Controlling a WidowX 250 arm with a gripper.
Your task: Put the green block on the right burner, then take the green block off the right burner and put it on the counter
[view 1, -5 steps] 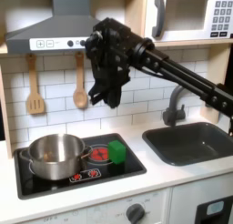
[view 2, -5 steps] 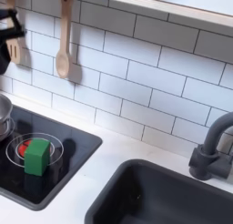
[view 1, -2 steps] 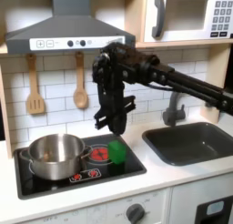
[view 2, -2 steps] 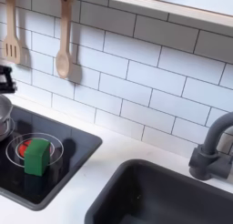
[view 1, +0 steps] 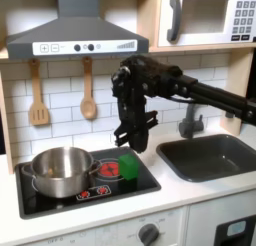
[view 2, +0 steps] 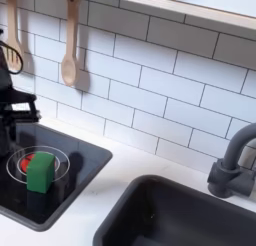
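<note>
The green block [view 1: 128, 166] [view 2: 40, 173] sits on the right burner [view 1: 106, 171] [view 2: 20, 163], a ring of red circles on the black stove panel. My gripper [view 1: 133, 143] [view 2: 9, 140] hangs behind the block, pointing down, higher than its top. Its fingers are closed and hold nothing. The off-white counter [view 1: 185, 193] [view 2: 112, 178] runs between the stove and the sink.
A steel pot [view 1: 59, 170] stands on the left burner, close beside the block. The dark sink [view 1: 213, 155] [view 2: 190, 215] and its faucet [view 1: 190, 118] [view 2: 232, 170] lie on the first exterior view's right. Wooden utensils [view 1: 87, 90] [view 2: 68, 52] hang on the tiled wall under the hood.
My gripper has come down and moved to the first exterior view's right, from up by the hood to behind the block. The block has not moved.
</note>
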